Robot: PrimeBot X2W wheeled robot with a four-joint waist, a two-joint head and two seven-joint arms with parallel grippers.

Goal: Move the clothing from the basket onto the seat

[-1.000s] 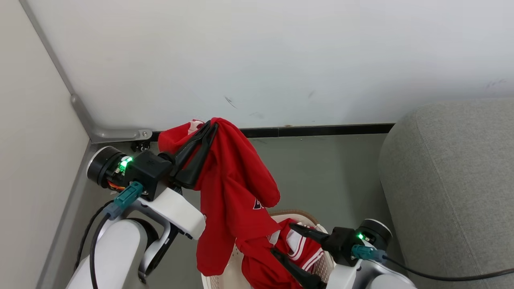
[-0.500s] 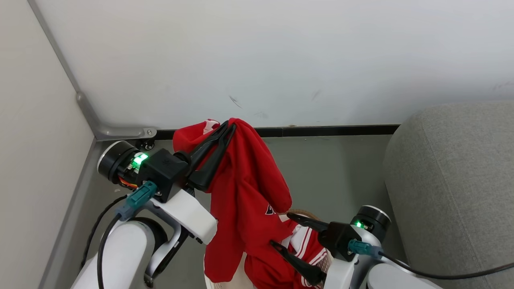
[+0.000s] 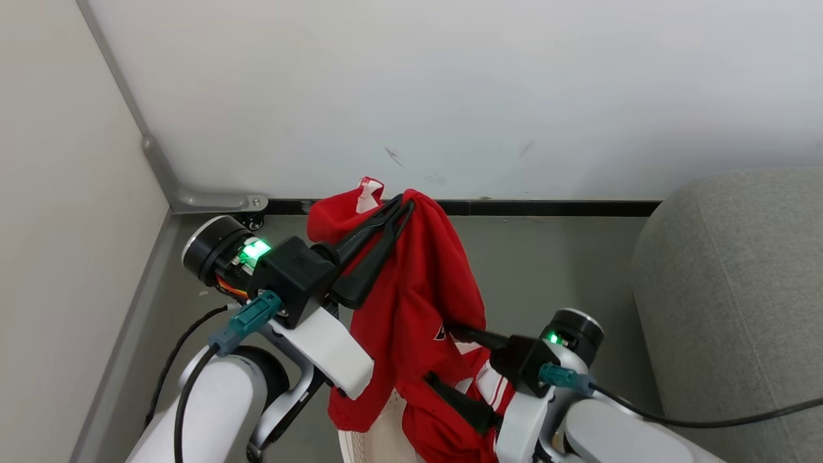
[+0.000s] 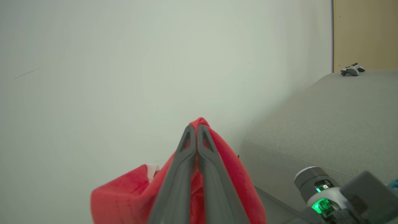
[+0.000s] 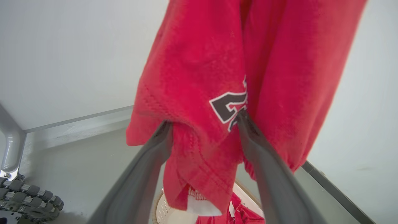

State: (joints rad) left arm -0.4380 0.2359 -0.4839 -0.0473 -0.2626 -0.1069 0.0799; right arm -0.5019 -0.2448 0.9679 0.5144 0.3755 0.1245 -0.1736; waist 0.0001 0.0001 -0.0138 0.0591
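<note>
Clothing (image 3: 418, 289), bright red with a dark logo (image 5: 231, 107), hangs crumpled.

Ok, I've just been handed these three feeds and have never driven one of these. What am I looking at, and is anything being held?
It is a two-armed robot on wheels. The head view looks down from its head. The other two views look along each arm's fingers from a camera at the wrist. The left hand is shut on a red shirt and holds it up, so it hangs in front of the wall. The right hand is open, with its two fingers either side of the shirt's lower folds, gripping nothing. Below, on the floor, stands the cream basket with a second red garment, white-striped, in it. The grey sofa, where the clothes go, is at the robot's right.
</note>
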